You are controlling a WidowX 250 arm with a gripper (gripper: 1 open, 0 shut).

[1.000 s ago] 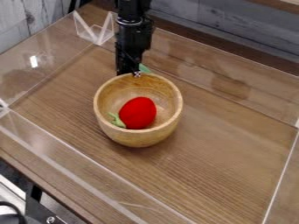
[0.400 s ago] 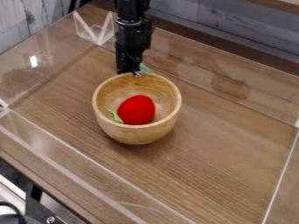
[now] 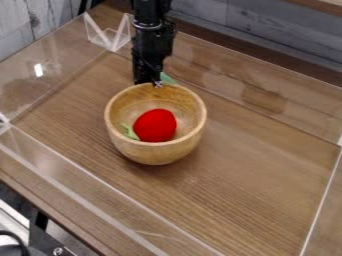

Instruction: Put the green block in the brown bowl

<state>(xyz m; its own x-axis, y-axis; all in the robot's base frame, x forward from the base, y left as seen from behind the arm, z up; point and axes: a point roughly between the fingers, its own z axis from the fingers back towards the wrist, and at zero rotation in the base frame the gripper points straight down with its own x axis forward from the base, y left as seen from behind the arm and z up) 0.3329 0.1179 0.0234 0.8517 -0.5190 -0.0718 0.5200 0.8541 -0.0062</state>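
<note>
The brown bowl (image 3: 189, 138) sits mid-table, a round light wooden bowl with thick walls. Inside it lies a red toy with a small olive-green leaf (image 3: 131, 129). My gripper (image 3: 158, 78) hangs straight down from the dark arm, just above the bowl's back rim. Its fingers are shut, and a sliver of the mint-green block (image 3: 163, 78) peeks out at the fingertips. Most of the green block is hidden by the fingers.
Clear acrylic walls (image 3: 54, 60) enclose the wooden table (image 3: 254, 190) on the left, front and right. A clear bracket (image 3: 110, 36) stands at the back left, next to the arm.
The bowl with the red toy has shifted very slightly toward the back. The gripper has stayed in place, still shut.
</note>
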